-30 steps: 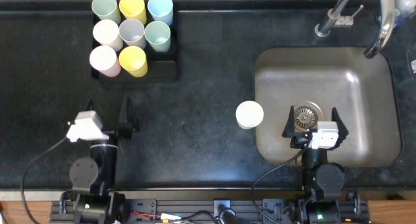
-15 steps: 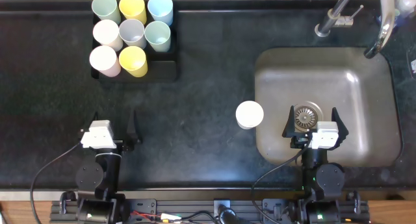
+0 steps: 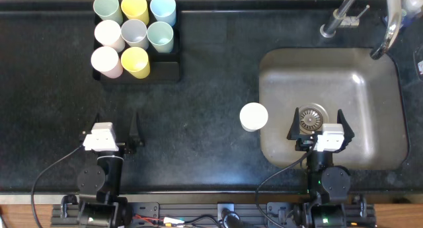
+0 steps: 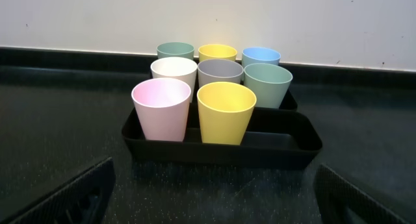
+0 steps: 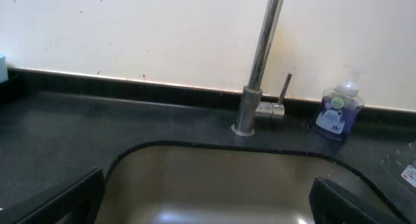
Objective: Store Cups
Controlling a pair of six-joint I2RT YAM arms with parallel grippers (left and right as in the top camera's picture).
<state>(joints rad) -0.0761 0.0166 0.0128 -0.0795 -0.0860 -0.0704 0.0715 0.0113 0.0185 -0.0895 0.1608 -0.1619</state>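
Cups [image 3: 135, 35] stand eight together, mouths up, in a black tray [image 3: 169, 73] at the upper left of the top view, in pink, yellow, white, grey, green and blue; the tray's lower right corner is bare, which looks like the place left for one more; the ninth, a white cup [image 3: 254, 116], stands alone on the dark desk [image 3: 211, 63] near the middle of the frame, just beside the left rim of the sink [image 3: 370, 82] and well apart from the tray; from above I cannot tell whether its mouth faces up or down; the left claw [image 3: 116, 125] sits at the lower left, spread and holding nothing, facing the tray; the right claw [image 3: 318, 121] sits at the lower right over the near part of the sink, likewise spread and empty; the white cup is probably thin plastic, so light, fairly stiff and not fragile, but smooth and tapered, so a squeeze on the sloping wall may let it slide or tip; if the mouth is up, a pinch over the rim, one finger inside and one outside, seems the safer hold; if it is down, a grip across the wider part of the body would serve better.
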